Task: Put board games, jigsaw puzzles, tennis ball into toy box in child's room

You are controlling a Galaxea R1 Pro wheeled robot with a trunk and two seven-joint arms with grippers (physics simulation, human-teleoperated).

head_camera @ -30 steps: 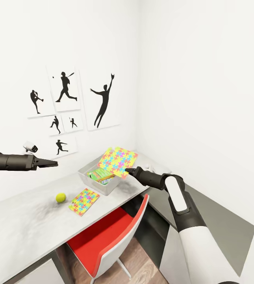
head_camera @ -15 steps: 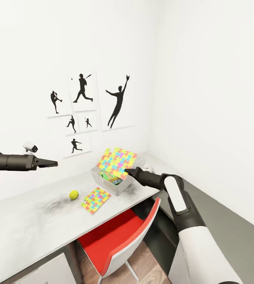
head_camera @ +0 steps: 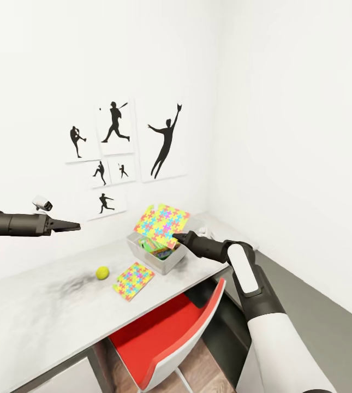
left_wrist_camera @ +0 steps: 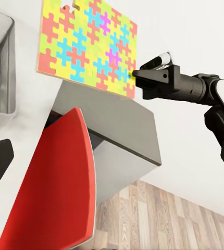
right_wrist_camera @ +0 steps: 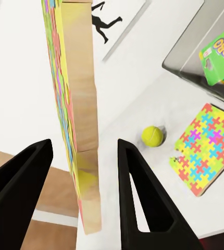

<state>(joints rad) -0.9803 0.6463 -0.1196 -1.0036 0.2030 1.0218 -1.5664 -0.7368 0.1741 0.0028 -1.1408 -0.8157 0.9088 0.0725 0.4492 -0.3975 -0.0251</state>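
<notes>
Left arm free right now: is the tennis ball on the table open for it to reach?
Probably yes: the left tool hangs empty above the table, and the tennis ball lies in the open below it, apart from the flat jigsaw puzzle.

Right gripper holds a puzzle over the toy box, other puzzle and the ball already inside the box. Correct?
Not quite. The right gripper does hold a puzzle in the air, but beside the toy box, not over it, and the other puzzle and the ball lie on the table beside the box, as the head view shows.

Green board game (right_wrist_camera: 222,58) in the toy box (right_wrist_camera: 193,57) reads "KIPBO".
</notes>
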